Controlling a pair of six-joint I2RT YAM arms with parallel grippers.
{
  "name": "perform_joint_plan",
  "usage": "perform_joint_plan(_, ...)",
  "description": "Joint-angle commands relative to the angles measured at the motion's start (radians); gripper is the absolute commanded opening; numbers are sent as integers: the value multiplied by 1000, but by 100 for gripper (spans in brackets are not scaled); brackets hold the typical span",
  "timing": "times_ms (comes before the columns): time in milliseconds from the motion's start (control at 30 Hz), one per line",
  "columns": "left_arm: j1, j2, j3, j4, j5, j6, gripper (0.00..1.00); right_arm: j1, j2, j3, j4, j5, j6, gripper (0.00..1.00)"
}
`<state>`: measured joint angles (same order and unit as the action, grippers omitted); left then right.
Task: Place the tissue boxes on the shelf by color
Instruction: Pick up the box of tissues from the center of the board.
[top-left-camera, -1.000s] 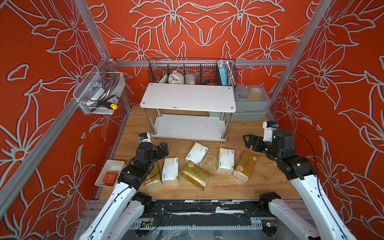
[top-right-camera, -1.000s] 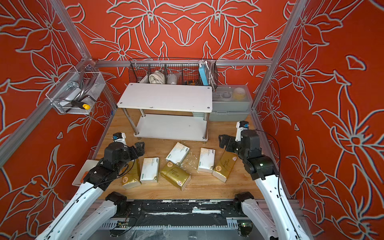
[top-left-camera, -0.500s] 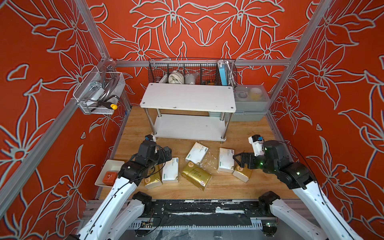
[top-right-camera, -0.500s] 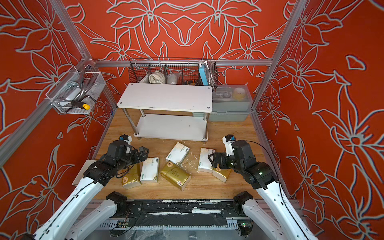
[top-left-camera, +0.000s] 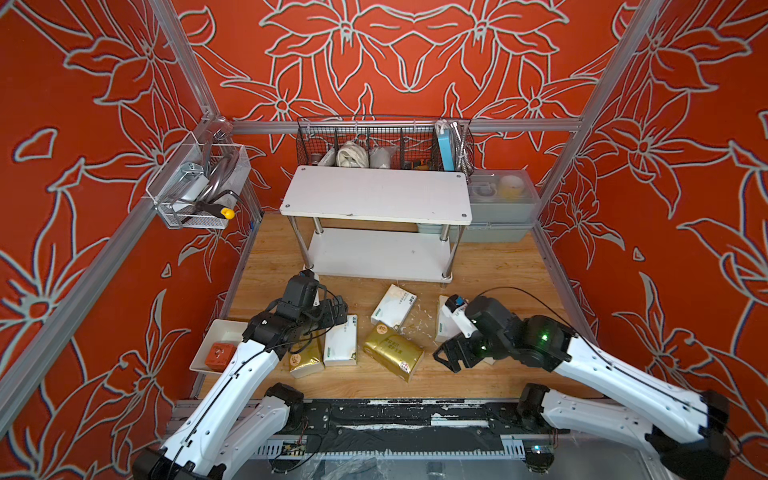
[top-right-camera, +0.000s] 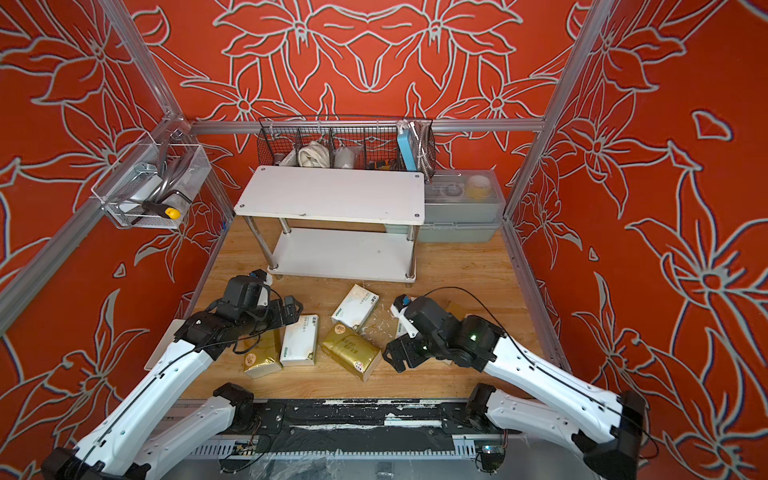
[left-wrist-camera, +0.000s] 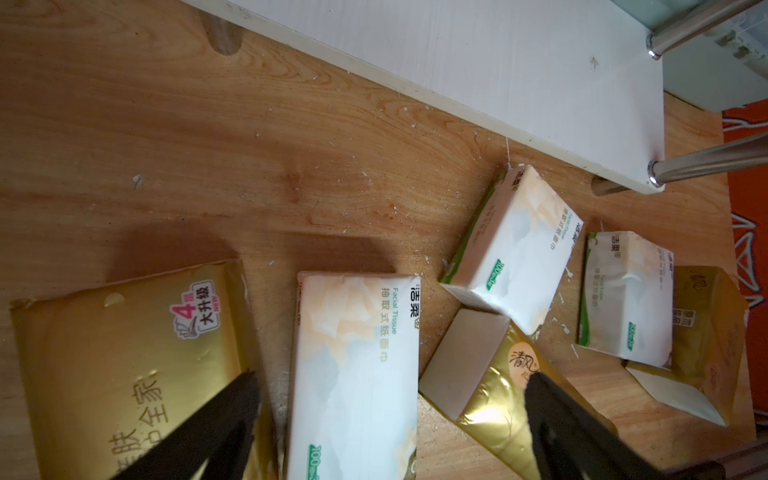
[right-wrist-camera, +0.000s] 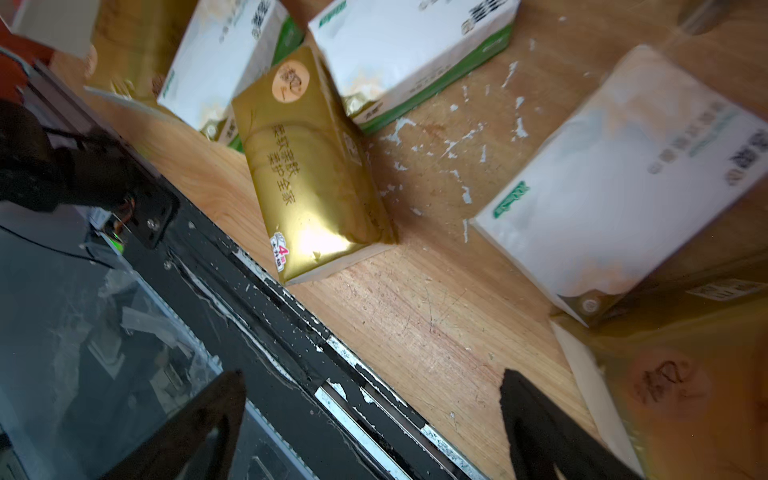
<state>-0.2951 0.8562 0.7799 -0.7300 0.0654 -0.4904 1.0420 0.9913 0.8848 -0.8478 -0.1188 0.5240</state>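
Observation:
The shelf (top-left-camera: 374, 195) stands at the back with both white boards bare. Several tissue boxes lie on the wooden floor before it. My left gripper (top-left-camera: 332, 311) (left-wrist-camera: 390, 376) hangs open over a white box (left-wrist-camera: 353, 374) (top-left-camera: 340, 345), with a gold box (left-wrist-camera: 124, 353) (top-left-camera: 305, 357) beside one finger and another gold box (left-wrist-camera: 490, 386) (top-left-camera: 392, 357) beside the other. My right gripper (top-left-camera: 446, 359) (right-wrist-camera: 372, 374) is open and empty, well above the table near its front edge, next to that middle gold box (right-wrist-camera: 307, 166). A white box (right-wrist-camera: 623, 199) and a gold box (right-wrist-camera: 685, 374) lie under the right arm.
A white tray (top-left-camera: 216, 328) with an orange block sits at the front left. A black wire basket (top-left-camera: 382, 145) hangs behind the shelf, a grey lidded bin (top-left-camera: 503, 208) stands to its right. A clear basket (top-left-camera: 195, 195) hangs on the left wall. Black rail (right-wrist-camera: 291, 299) at front.
My right arm has swung from the back right down toward the front, its open gripper now beside the middle gold box. The left gripper has edged forward over the white box.

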Motion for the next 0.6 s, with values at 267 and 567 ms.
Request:
perform_joint_plan(267,-5,39,32,7,76,49,98,209,309,161,49,193,-54,99)
perform_joint_plan(567,-6,41,22,27,80,73,98,219,470,205,88,166,-91,99)
